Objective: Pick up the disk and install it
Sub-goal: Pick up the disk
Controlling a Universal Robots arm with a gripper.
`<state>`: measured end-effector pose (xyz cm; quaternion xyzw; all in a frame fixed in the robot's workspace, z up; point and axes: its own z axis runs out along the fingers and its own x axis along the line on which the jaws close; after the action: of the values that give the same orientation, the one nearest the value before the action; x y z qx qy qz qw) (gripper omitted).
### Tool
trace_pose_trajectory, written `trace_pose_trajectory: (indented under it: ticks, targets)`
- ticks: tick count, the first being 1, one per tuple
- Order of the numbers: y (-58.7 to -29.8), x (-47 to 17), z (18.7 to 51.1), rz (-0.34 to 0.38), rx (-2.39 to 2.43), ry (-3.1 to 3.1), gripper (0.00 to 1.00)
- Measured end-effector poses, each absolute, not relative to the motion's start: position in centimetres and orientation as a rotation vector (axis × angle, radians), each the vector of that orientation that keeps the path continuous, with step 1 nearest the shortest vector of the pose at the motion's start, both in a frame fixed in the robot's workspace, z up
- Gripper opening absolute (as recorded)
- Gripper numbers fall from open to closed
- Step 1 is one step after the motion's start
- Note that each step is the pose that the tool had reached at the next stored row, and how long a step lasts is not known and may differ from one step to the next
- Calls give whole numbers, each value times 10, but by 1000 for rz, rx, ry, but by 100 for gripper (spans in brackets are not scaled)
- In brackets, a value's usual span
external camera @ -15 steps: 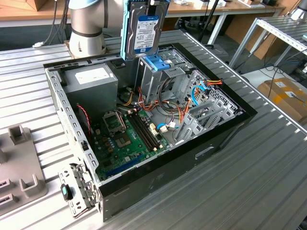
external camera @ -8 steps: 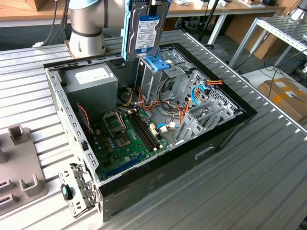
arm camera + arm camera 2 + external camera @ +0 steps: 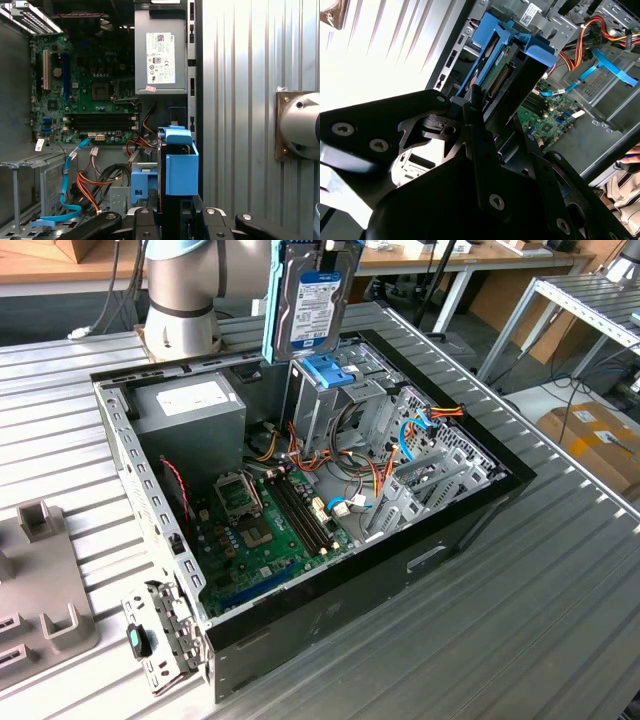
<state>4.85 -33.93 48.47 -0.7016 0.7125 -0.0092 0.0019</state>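
Exterior view: the hard disk (image 3: pixel 312 300) hangs upright, label outward, just above the drive cage (image 3: pixel 325 410) of the open computer case (image 3: pixel 300 640). I judge it rigid, dense and sensitive to knocks.

Second wrist view: the gripper (image 3: pixel 497 112) points down and pinches the disk's flat faces, the sound place to hold it.

First wrist view: its blue side rail (image 3: pixel 181 170) faces the camera, with the power supply (image 3: pixel 160 55) beyond.
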Motion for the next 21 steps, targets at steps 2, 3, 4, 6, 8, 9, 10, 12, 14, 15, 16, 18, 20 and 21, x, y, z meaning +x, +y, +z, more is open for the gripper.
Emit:
trace_pose_trajectory:
  ticks: [2,3,4,6,8,9,10,12,14,15,16,18,20,21]
  targets:
    - [-339,53,485,-29,-2202,2236,35]
    - [-339,55,485,-29,-2202,2236,35]
    - [-339,58,485,-29,-2202,2236,35]
    - [-339,63,485,-29,-2202,2236,35]
    - [-339,70,485,-29,-2202,2236,35]
    - [-339,74,485,-29,-2202,2236,35]
    - [-339,78,484,-29,-2202,2236,35]
    - [-339,84,484,-29,-2202,2236,35]
    - [-339,89,484,-29,-2202,2236,35]
    - [-339,92,484,-29,-2202,2236,35]
    - [-339,93,484,-29,-2202,2236,35]
    - [-339,96,484,-29,-2202,2236,35]
    - [-339,98,484,-29,-2202,2236,35]
    - [-339,98,484,-29,-2202,2236,35]
